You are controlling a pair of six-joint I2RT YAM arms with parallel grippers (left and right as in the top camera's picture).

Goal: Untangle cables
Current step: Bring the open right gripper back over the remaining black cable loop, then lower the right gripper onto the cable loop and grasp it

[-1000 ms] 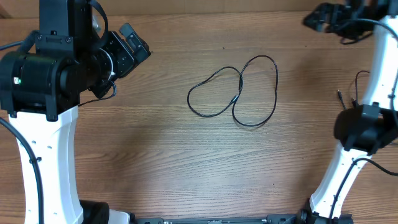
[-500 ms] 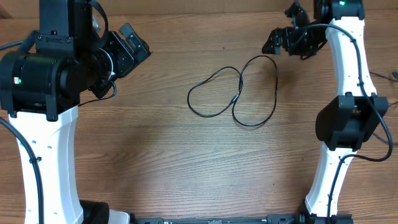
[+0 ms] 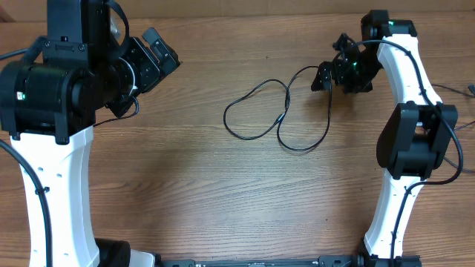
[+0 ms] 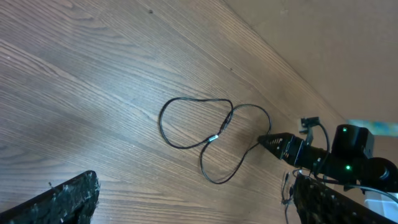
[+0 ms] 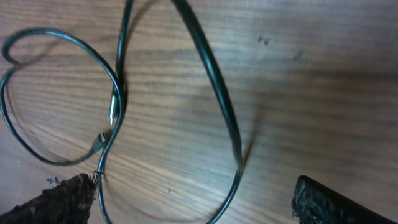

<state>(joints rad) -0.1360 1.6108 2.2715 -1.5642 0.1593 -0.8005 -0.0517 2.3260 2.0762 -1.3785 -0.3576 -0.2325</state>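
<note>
A thin black cable (image 3: 284,110) lies on the wooden table in two joined loops that cross near the middle. It also shows in the left wrist view (image 4: 211,134) and close up in the right wrist view (image 5: 214,93). My right gripper (image 3: 326,76) is open and hovers over the upper right of the right loop; the loop's strand passes between its spread fingers (image 5: 193,199) without being held. My left gripper (image 3: 159,52) is open and empty, raised far to the left of the cable.
Another thin black wire with a small plug (image 4: 287,190) lies at the right side of the table, partly hidden by my right arm (image 3: 415,141). The left arm's bulky body (image 3: 59,89) covers the table's left part.
My right arm has swung from the far right corner down and leftwards, bringing its gripper over the right loop of the cable. The left arm and the cable have not moved.
</note>
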